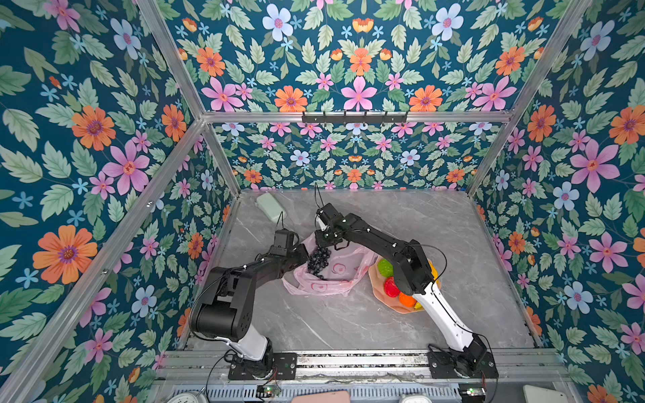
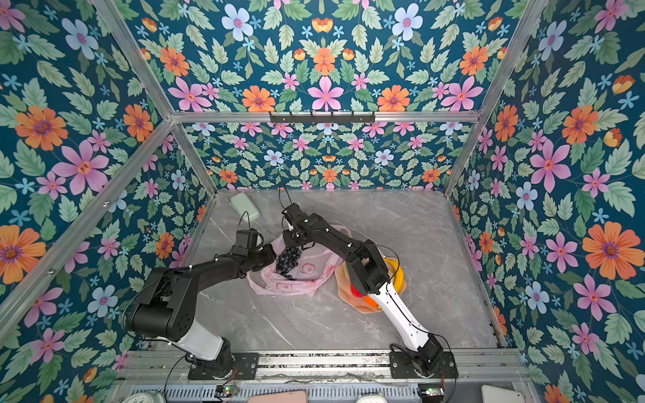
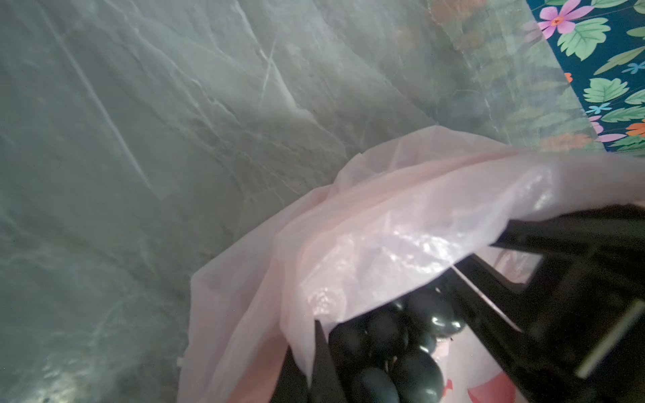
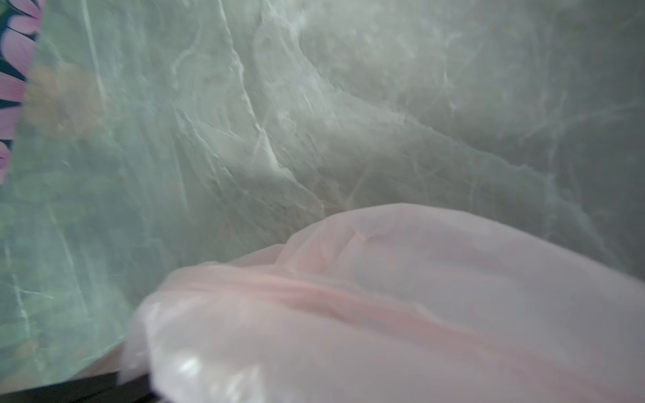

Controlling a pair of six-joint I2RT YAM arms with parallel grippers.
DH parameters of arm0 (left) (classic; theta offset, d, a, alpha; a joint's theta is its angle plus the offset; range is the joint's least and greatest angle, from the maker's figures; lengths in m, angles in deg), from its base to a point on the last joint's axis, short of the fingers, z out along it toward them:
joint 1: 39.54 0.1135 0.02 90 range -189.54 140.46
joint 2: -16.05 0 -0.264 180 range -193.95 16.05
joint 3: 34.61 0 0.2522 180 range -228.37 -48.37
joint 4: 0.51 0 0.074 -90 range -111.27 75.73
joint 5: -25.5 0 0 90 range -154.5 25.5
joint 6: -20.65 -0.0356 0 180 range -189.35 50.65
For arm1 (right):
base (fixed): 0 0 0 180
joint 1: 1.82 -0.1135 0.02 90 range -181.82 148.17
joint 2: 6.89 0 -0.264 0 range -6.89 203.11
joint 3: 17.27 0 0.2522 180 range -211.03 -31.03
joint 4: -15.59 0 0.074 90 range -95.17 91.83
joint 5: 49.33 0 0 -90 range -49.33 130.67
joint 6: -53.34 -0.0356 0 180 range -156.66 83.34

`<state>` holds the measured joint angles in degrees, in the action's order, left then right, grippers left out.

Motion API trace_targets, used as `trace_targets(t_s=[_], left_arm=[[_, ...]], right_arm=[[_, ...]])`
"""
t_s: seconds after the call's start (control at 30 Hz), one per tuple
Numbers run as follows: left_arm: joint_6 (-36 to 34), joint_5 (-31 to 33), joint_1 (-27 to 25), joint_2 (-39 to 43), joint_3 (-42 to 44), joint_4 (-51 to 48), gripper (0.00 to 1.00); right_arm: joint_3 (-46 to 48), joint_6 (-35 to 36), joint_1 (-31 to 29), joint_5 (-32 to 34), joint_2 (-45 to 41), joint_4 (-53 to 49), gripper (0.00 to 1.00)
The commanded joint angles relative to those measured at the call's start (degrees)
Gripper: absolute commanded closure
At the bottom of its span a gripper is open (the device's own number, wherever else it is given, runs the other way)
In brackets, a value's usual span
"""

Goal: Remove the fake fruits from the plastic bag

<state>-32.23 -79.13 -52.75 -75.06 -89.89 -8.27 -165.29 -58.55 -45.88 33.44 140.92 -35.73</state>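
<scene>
Just beside grape bunch (image 1: 318, 260): left hand (image 1: 303, 256) clamped tight on plastic bag (image 1: 335, 279); right hand (image 1: 324, 240) grip unclear.

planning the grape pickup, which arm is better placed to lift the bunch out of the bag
Right. The right gripper sits just over the grape bunch in the plastic bag; the left gripper is shut on the bag's edge, likely holding it open.
</scene>
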Motion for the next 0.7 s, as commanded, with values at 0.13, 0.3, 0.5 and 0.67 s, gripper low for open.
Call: trace_targets(t_s=[0.13,0.3,0.5,0.67], left_arm=[[-0.7,0.7,0.0,-0.2,-0.2,0.3,1.00],[-0.7,1.1,-0.1,-0.3,-0.4,0.2,1.00],[-0.7,1.0,-0.1,-0.3,-0.4,0.2,1.00],[-0.7,1.2,-0.4,-0.3,-0.4,0.1,1.00]], right_arm=[[-0.5,3.2,-0.2,-1.1,0.6,-3.3,0.69],[0.3,3.6,-0.5,-0.7,0.5,-5.9,0.70],[-0.5,1.5,-0.6,0.1,1.2,-8.9,0.76],[-1.2,0.3,-0.8,-0.7,1.7,-9.9,0.89]])
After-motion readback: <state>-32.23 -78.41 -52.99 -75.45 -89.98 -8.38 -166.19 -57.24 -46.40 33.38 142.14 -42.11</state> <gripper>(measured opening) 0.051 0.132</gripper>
